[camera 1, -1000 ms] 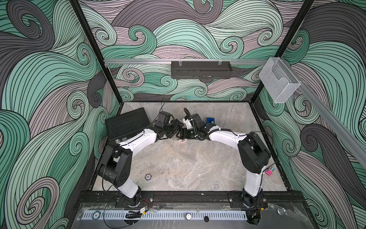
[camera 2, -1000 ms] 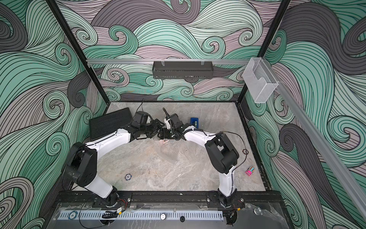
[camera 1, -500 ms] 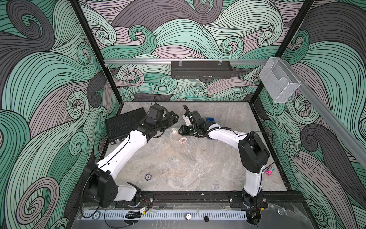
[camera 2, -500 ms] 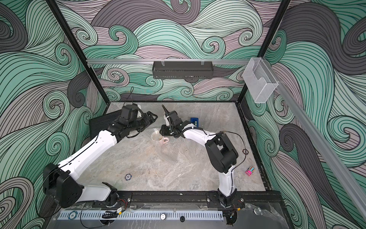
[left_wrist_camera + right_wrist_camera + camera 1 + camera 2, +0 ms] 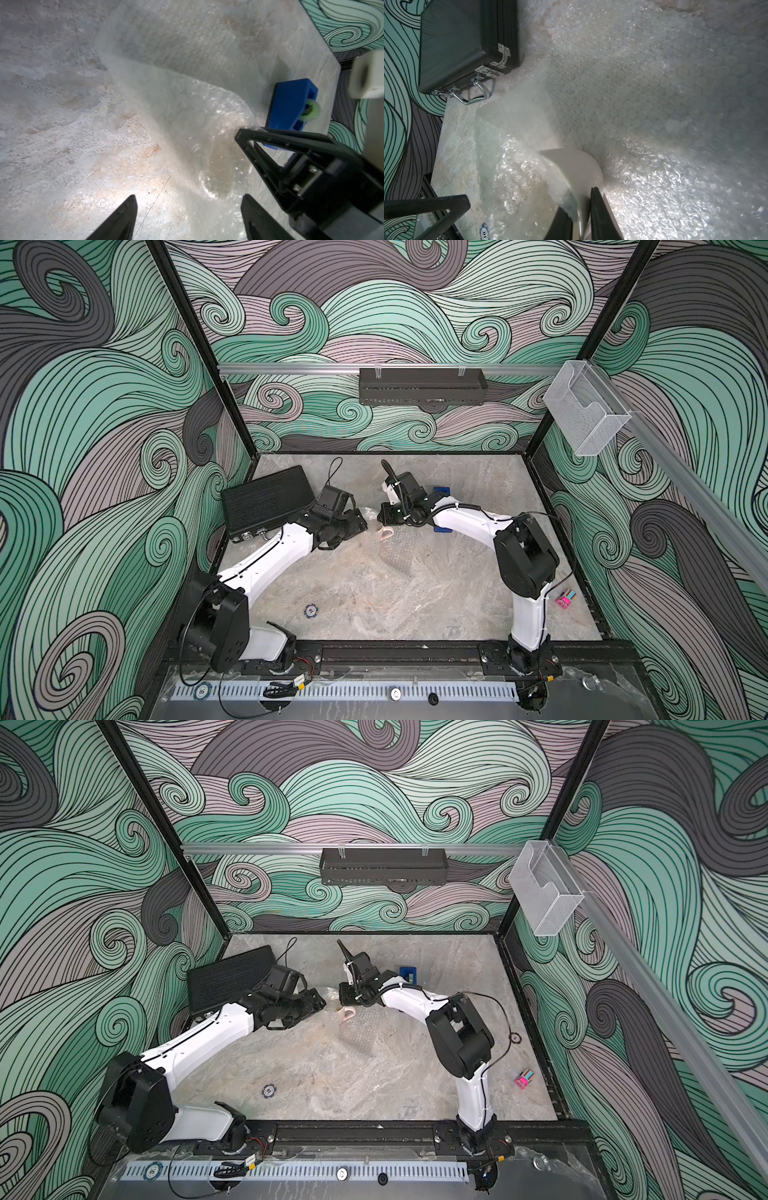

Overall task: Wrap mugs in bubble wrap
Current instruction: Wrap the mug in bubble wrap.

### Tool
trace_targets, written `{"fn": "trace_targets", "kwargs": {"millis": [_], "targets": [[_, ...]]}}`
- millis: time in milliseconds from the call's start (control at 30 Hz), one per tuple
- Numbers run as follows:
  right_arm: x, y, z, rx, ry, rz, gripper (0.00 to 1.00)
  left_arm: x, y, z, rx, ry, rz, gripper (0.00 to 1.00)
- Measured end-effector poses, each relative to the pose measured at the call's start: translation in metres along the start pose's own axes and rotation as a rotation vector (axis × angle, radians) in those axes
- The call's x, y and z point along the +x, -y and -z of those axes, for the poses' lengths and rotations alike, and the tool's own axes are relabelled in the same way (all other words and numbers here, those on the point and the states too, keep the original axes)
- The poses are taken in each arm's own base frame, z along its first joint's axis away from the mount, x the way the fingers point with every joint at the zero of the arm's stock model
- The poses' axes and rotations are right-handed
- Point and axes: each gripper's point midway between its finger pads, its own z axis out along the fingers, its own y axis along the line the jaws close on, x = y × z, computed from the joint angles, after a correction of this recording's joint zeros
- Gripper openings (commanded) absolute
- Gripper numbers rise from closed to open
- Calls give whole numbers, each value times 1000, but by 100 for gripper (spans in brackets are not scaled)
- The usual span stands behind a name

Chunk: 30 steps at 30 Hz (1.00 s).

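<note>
The right gripper (image 5: 580, 200) clamps the mug (image 5: 571, 164) rim at lower centre; the left gripper (image 5: 189, 197) hangs spread and empty over the wrap (image 5: 654, 93). Holding firm should steady folding.

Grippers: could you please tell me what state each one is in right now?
Left gripper: open, holding nothing.
Right gripper: jaws shut on the mug, at its rim.

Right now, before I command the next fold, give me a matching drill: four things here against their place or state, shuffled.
Things:
1 mug
2 left gripper
3 black case
4 poker chip

Place or state:
a jaws apart, gripping nothing
b far-left corner
c alone near the front
d rim pinched by the right gripper

Pairs: 1-d, 2-a, 3-b, 4-c
</note>
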Motion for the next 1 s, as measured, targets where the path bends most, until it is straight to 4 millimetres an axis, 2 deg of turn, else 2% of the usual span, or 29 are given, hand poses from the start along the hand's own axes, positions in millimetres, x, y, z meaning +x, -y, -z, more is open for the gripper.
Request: {"fn": "trace_targets", "kwargs": {"millis": [200, 400, 467, 533, 667, 733, 800, 933, 1000], "targets": [[2, 0, -1, 30, -15, 33, 16, 4, -10, -30, -57, -46, 13, 76], [4, -6, -1, 53, -14, 88, 18, 4, -20, -35, -107, -35, 35, 76], [6, -5, -1, 59, -19, 98, 24, 4, -22, -37, -114, -35, 39, 75], [8, -3, -1, 68, -27, 102, 42, 4, -24, -39, -123, -36, 43, 75], [14, 4, 4, 78, -2, 122, 67, 3, -24, -41, -122, -30, 54, 74], [22, 4, 19, 68, 13, 130, 74, 4, -24, -42, -118, -29, 63, 74], [21, -3, 40, 40, 49, 146, 78, 4, -24, -42, -115, -28, 68, 74], [13, -37, 90, -104, 154, 189, 77, 3, -21, -40, -100, -23, 70, 74], [19, -54, 106, -183, 181, 211, 76, 3, -20, -39, -95, -24, 71, 74]]}}
